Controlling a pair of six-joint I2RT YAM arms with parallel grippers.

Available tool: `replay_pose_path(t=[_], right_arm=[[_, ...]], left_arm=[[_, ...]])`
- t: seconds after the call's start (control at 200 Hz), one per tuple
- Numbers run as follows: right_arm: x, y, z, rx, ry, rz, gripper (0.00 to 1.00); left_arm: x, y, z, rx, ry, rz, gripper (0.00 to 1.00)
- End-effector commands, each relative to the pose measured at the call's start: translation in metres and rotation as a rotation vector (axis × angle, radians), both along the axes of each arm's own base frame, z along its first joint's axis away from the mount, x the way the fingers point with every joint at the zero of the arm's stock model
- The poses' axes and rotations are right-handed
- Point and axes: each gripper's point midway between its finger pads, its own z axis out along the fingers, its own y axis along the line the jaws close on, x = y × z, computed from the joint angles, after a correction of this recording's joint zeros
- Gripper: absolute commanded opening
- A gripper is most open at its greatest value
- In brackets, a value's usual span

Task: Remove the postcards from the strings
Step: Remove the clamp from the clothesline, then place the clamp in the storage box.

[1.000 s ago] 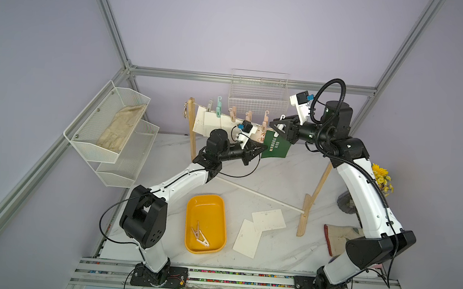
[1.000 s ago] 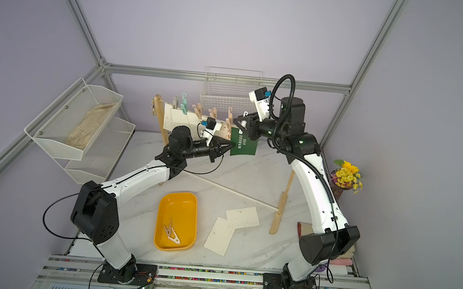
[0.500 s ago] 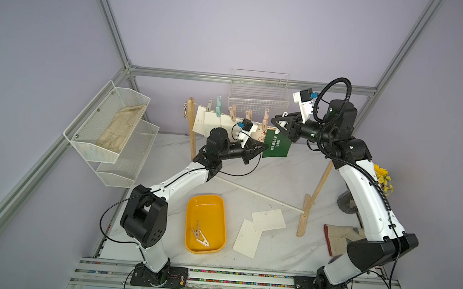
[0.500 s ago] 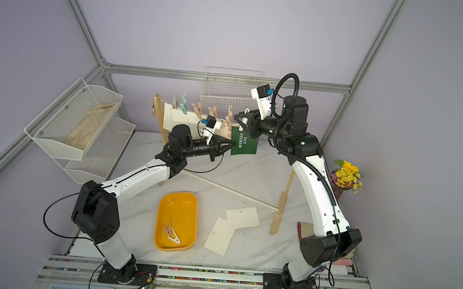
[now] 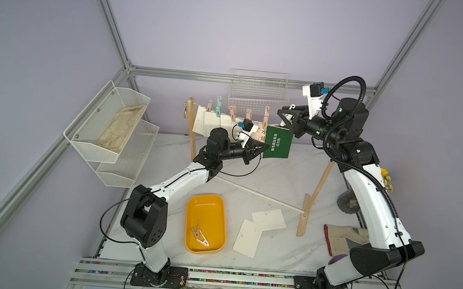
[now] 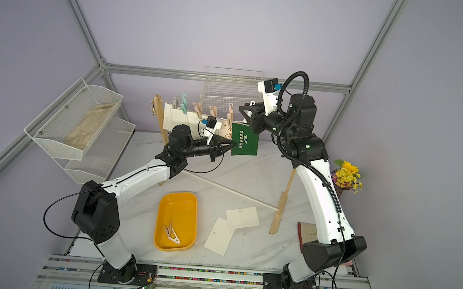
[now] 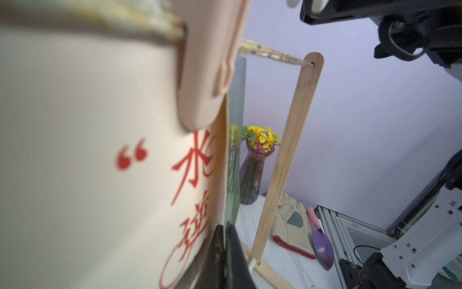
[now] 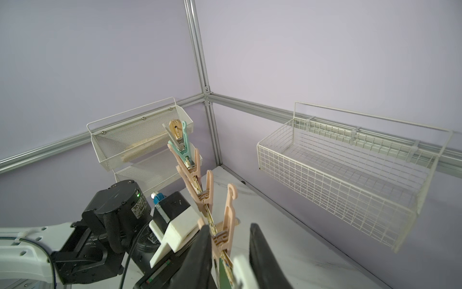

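Cream postcard (image 7: 87, 150) with red characters, pink peg (image 7: 207, 62) on cord (image 7: 272, 53), gripper (image 7: 226, 227) pinching green postcard (image 7: 236, 112), wooden post (image 7: 287, 150)

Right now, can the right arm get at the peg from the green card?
Yes, it already has: the right pincer grips the white peg, lifted off the green postcard's top edge. The left pincer grips the card's lower corner, clear of it.
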Motion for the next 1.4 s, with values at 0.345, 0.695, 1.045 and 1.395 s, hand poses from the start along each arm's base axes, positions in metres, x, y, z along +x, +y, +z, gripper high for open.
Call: replay_pose_path(t=[0.345, 0.695, 1.045, 1.395], right_arm=[[-0.062, -0.020, 0.048, 0.087, -0.191, -0.013, 0.15], [-0.086, -0.003, -0.005, 0.118, -0.060, 0.087, 0.15], [-0.148, 0.144, -0.175, -0.066, 0.165, 0.355, 0.16], [-0.194, 0.230, -0.313, -0.186, 0.373, 0.477, 0.36]], left_arm=[[-0.065, 0.033, 0.014, 0.036, -0.049, 0.027, 0.00], [-0.126, 0.148, 0.001, 0.198, -0.128, 0.486, 0.00], [-0.191, 0.334, 0.073, 0.034, -0.297, 1.294, 0.00], [-0.195, 0.335, 0.089, 0.049, -0.362, 1.300, 0.00]])
